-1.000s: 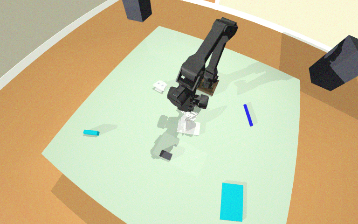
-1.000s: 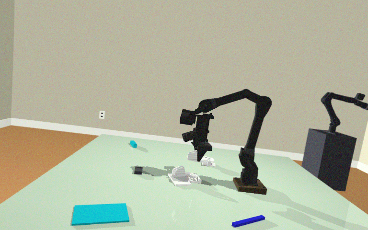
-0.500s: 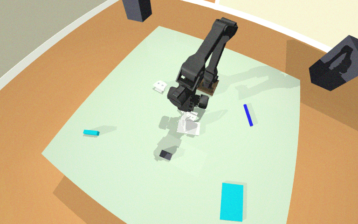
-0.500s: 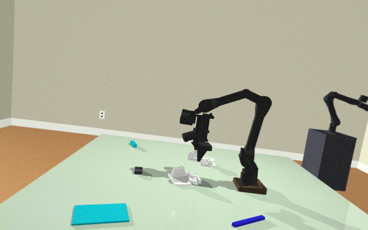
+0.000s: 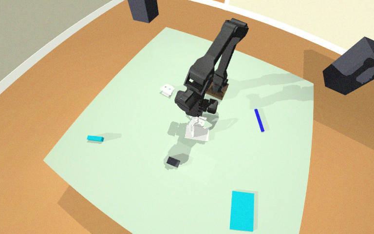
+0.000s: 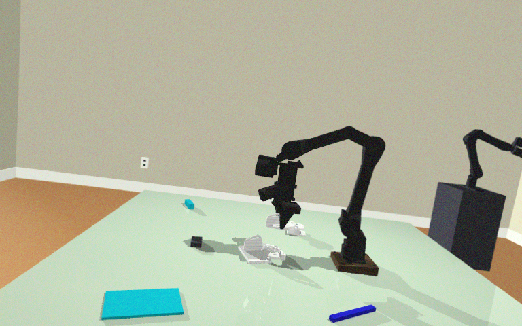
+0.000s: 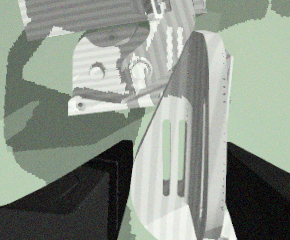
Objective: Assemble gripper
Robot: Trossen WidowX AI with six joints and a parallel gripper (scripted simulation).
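Observation:
My gripper (image 6: pixel 283 223) (image 7: pixel 175 151) is shut on a white jaw (image 6: pixel 272 221) (image 7: pixel 157 170), holding it in the air with its slotted side towards the wrist camera. The white gripper base (image 5: pixel 202 136) (image 6: pixel 259 257) (image 7: pixel 105 56) stands on the mat below. In the wrist view its round pin (image 7: pixel 96 73) shows bare, left of the held jaw's tip. The other jaw (image 5: pixel 192 129) (image 6: pixel 253 244) stands upright at the base; whether it is fully seated is unclear. The white housing plate (image 5: pixel 167 88) (image 6: pixel 296 227) lies apart, beyond the base. The held jaw and base do not visibly touch.
A dark block (image 5: pixel 173 161) (image 6: pixel 196 241), a small cyan block (image 5: pixel 95 138) (image 6: pixel 189 204), a cyan slab (image 5: pixel 241 211) (image 6: pixel 142 303) and a blue bar (image 5: pixel 259 120) (image 6: pixel 352 313) lie around the base on the pale green mat (image 5: pixel 119 179).

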